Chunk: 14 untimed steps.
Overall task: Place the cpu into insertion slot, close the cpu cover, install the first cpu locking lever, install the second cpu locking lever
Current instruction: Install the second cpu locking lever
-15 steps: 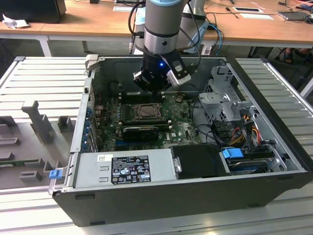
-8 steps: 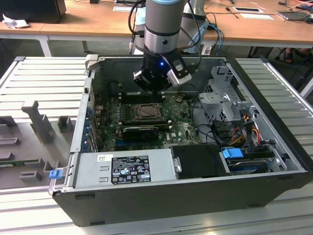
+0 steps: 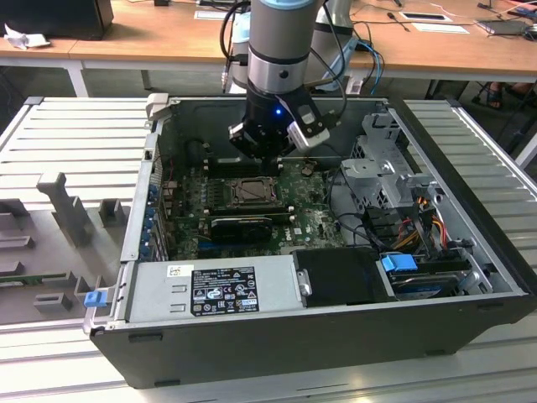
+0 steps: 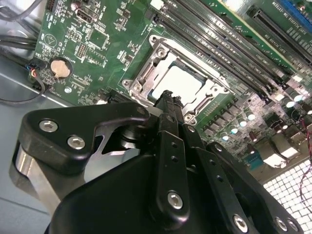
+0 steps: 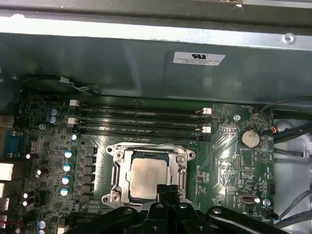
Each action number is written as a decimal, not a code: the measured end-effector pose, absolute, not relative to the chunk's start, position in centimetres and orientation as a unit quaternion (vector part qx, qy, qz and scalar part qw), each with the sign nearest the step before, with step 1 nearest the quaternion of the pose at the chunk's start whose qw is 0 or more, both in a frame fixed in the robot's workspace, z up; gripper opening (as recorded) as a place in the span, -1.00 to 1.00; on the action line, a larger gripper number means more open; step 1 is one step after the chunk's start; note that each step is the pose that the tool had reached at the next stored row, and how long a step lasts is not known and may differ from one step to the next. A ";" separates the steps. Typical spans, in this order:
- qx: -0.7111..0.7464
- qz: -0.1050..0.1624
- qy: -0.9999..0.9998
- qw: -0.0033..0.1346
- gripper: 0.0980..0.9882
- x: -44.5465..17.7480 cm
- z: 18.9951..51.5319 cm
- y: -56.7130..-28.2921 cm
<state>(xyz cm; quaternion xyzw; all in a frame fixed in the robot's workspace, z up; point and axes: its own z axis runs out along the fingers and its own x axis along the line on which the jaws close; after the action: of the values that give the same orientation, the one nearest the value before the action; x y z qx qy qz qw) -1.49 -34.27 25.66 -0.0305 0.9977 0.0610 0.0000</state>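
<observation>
Open computer case on ribbed grey table, wooden desks behind

Grey-silver cylindrical arm — black cables looped beside it; black gripper linkages — silver screws, blue light.

- My black, bolted metal gripper is hovering with its fingertips pressed together over the near edge of the square socket.
- The small square cpu with its pale silvery face is lying flat inside the insertion slot with its silvery metal rim.
- The thin silvery cpu cover frame is lying down around the chip, its window showing the chip's face.
- The green circuit board is surrounding the socket.
- Long black memory slots are running beside the socket.
- A round silvery coin battery is sitting well apart from the socket.
</observation>
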 end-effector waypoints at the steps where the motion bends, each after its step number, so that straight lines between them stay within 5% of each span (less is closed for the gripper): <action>1: -0.030 0.061 0.998 0.000 -0.98 -1.5 25.7 -34.5; 14: -0.030 0.061 0.998 0.000 -0.98 -1.5 25.7 -35.9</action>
<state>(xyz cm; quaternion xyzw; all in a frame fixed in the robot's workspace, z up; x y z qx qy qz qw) -1.50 -35.87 25.66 -0.0305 0.9977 0.0610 0.0000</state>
